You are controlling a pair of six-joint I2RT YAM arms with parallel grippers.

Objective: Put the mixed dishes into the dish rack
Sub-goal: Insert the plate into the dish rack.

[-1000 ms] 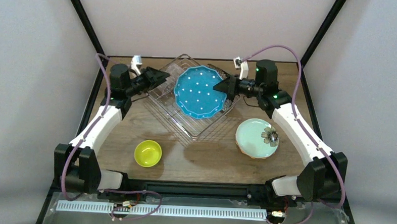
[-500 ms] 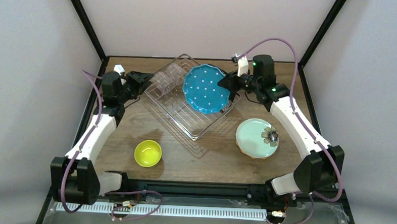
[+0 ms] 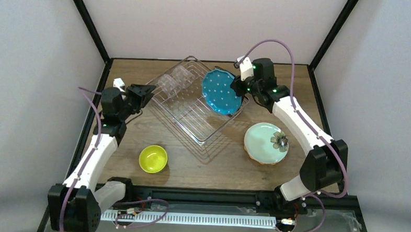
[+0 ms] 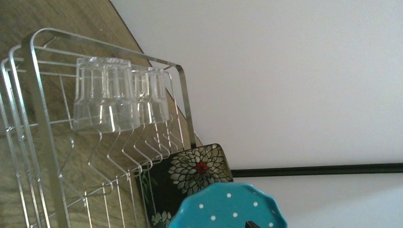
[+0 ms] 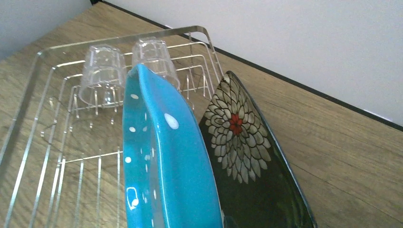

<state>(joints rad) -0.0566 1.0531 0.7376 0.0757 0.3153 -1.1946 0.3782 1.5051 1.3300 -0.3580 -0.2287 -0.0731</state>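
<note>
Top external view, compared with one second ago: teal plate [image 3: 223, 91] raised from lying nearly flat over the middle of the dish rack [image 3: 192, 123] to standing on edge at its right end. Right gripper [image 3: 238, 86] clenched on that plate's far right rim. Left gripper [image 3: 143, 92] drawn back off the rack to its left side, jaws spread, holding nothing. Two upturned glasses [image 3: 173, 80] in the rack's far left corner, now uncovered.

Right wrist view: teal plate standing just beside the black floral plate [image 5: 247, 156], rims roughly parallel, contact not discernible. Open wire slots between glasses and teal plate. Near corner of the rack away from both arms. Yellow bowl [image 3: 153, 158] near left and mint plate [image 3: 265, 143] near right, well apart, both on the table [image 3: 211, 168] outside the rack.
</note>
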